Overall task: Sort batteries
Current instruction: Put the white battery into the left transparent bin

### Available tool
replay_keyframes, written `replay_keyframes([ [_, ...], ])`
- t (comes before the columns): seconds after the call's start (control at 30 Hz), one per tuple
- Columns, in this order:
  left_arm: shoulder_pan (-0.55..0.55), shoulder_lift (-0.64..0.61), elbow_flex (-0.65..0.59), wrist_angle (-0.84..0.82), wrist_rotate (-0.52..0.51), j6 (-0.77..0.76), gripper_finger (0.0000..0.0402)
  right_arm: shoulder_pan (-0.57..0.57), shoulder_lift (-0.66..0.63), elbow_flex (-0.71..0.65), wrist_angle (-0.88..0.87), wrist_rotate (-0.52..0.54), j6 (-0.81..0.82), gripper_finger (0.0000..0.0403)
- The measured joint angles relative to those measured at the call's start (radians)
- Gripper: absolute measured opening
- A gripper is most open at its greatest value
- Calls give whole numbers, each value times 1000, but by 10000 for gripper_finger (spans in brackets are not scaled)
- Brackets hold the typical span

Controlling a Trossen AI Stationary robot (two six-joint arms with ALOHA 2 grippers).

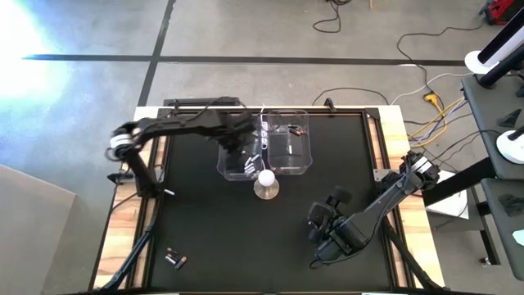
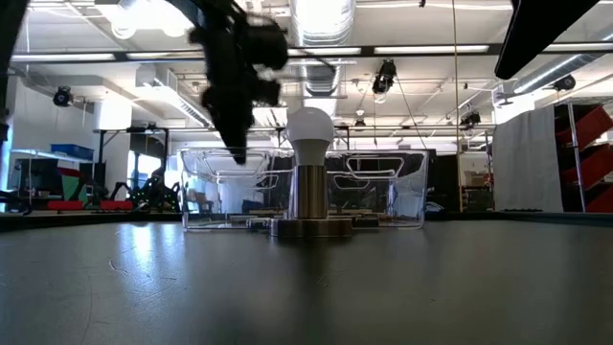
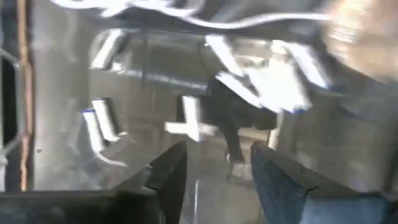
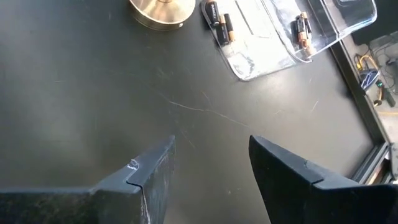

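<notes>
A: High view — where's the left gripper (image 1: 243, 152)?
B: Over the left bin (image 1: 232, 166), fingers apart, empty; silvery batteries (image 3: 102, 119) lie below.
A: Right gripper (image 1: 322, 232)?
B: Open, empty, above the mat (image 1: 221, 229).

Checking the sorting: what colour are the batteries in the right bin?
Dark with orange ends; the right wrist view shows them best.

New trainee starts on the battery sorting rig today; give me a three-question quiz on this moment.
1. True or false: the left claw hangs over a clear bin.
2. Where do loose batteries lie on the mat?
A. near the front left corner
B. beside the right claw
C. behind the bins
3. Fill in: the round brass base carries a white ____.

Key: 1 true; 2 A; 3 bulb.
</notes>
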Motion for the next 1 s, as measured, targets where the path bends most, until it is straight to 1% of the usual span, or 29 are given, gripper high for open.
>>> replay_keyframes([
  [0.07,-50,-89,-34,-40,29,29,166,0,0,-4,1,-15,10,199],
  [0.1,-87,-141,-56,-57,27,40,168,1,0,-9,1,-19,14,199],
  [0.13,-127,-195,-83,-70,10,48,168,2,0,-16,0,-20,20,199],
  [0.23,-271,-344,-175,-121,-97,39,166,5,0,-47,5,-20,46,199],
  [0.27,-318,-385,-207,-136,-120,9,165,5,0,-58,9,-20,59,199],
  [0.33,-392,-453,-263,-157,-134,-93,165,5,0,-78,28,-19,76,199],
  [0.43,-461,-502,-340,-192,-112,-270,165,4,0,-107,51,-17,85,199],
  [0.57,-495,-505,-444,-238,-100,-382,165,4,0,-134,81,2,97,199],
  [0.7,-493,-451,-546,-275,-32,-399,165,4,0,-143,111,9,110,199],
  [0.83,-494,-360,-619,-277,4,-393,165,5,0,-143,128,9,110,199],
  [1.0,-492,-222,-666,-276,79,-375,164,5,0,-139,132,8,109,199],
])
